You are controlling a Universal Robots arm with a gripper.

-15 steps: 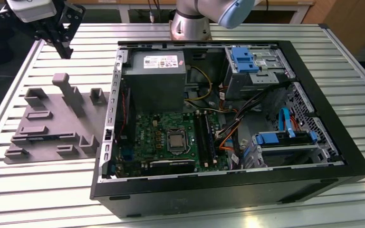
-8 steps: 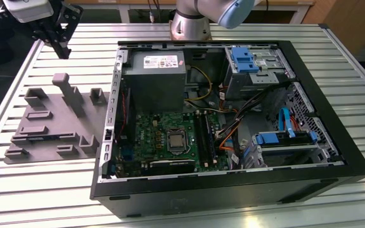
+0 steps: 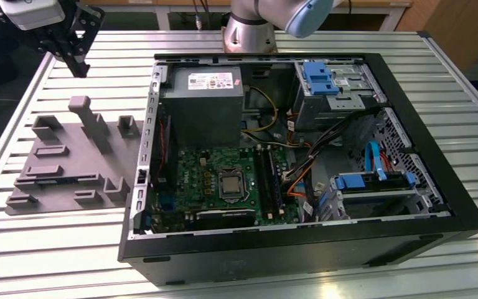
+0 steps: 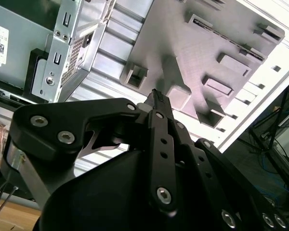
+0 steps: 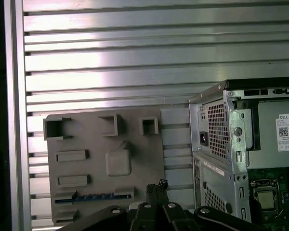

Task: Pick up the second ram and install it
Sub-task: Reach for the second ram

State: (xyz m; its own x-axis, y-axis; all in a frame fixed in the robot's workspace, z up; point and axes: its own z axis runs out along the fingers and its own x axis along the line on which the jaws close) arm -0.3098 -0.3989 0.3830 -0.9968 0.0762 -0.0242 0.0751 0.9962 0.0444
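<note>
The tool (image 3: 79,71), fingers pressed together and gripping nothing, hangs above a grey moulded holder (image 3: 65,156) on the slatted tabletop (image 3: 56,249). Below the tool and clear of it, the second ram (image 5: 94,196) lies in a holder slot. An open computer case (image 3: 305,249) stands beside it.

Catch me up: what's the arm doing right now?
The arm's pincer hangs shut and empty above the slatted table, near the grey fixture tray beside the open computer case. The second ram lies in a slot of that tray, not yet picked up.
</note>
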